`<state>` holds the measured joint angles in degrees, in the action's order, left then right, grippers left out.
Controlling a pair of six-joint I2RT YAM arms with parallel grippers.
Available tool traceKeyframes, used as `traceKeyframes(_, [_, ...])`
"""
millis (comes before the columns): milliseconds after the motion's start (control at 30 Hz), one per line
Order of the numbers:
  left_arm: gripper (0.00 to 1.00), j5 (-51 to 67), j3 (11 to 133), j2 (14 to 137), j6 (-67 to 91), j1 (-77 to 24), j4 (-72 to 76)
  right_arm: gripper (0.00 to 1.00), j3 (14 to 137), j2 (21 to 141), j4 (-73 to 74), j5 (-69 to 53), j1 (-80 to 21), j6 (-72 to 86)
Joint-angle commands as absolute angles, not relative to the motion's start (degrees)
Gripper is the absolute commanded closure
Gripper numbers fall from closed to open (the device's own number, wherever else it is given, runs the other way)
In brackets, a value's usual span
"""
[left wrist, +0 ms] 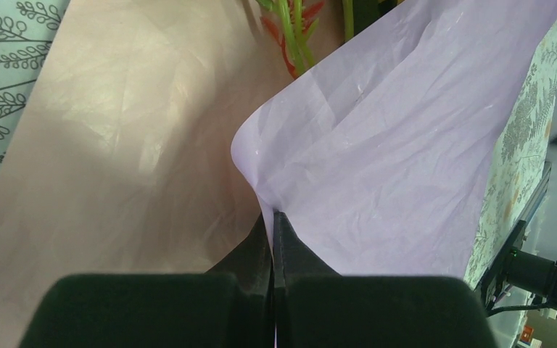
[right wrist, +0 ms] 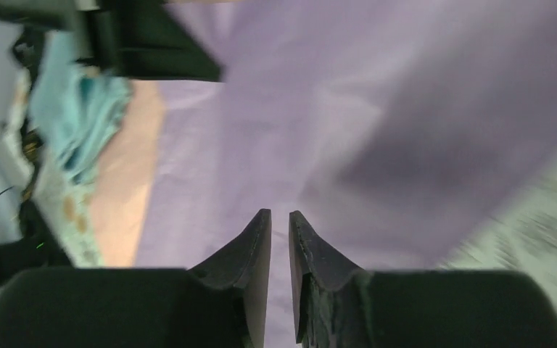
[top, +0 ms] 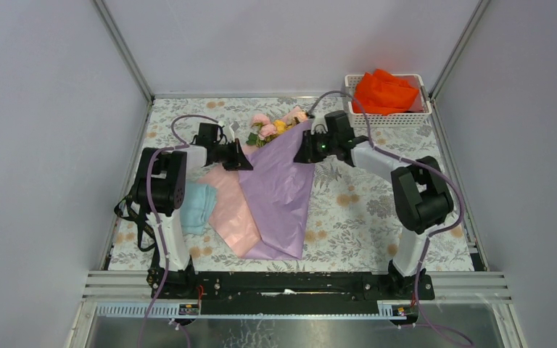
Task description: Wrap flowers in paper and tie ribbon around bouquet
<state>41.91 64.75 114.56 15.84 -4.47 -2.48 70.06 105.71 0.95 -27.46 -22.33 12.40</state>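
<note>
Thin paper (top: pixel 279 188) lies on the desk (top: pixel 362 210), lilac flap folded over the flowers (top: pixel 272 127) that poke out at 12 o'clock. Light, crinkly, probably tears easily, so pinch the edges. At 10 o'clock the left hand (left wrist: pixel 273 217) is clamped on the fold; the right hand (right wrist: pixel 279 217) has jaws slightly parted, seemingly empty, view blurred.

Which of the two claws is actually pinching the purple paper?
The left gripper: its jaws are shut on a fold of the paper. The right gripper has its jaws apart.

Flowers (top: pixel 270 128) rest on the paper (top: pixel 279 192) at its far end, basket (top: pixel 399 119) further right
</note>
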Motion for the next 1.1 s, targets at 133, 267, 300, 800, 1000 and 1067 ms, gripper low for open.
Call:
traceKeyframes(133, [1.0,39.9,65.0,116.3,14.9,-4.5,-0.9,0.84,75.6,114.0,-2.3,-30.2,-23.3,14.3])
traceKeyframes(267, [1.0,39.3,67.6,117.9,15.0,-4.6,-1.1,0.85,78.4,115.4,3.4,-24.6,-20.7,13.4])
traceKeyframes(300, [1.0,39.4,68.0,118.2,15.1,-4.6,-1.2,0.85,78.8,114.5,4.6,-23.5,-21.0,12.2])
traceKeyframes(800, [1.0,38.0,66.8,116.9,13.3,-5.3,-3.6,0.9,68.6,106.8,6.3,-27.4,-43.4,12.0])
traceKeyframes(1000, [0.55,31.2,74.2,113.4,3.1,-5.3,-17.5,0.97,68.8,114.0,5.6,-23.4,-42.9,17.3])
traceKeyframes(1067, [0.45,26.7,78.7,112.1,-3.9,-5.2,-28.6,0.97,69.1,115.6,5.6,-22.0,-42.8,18.9])
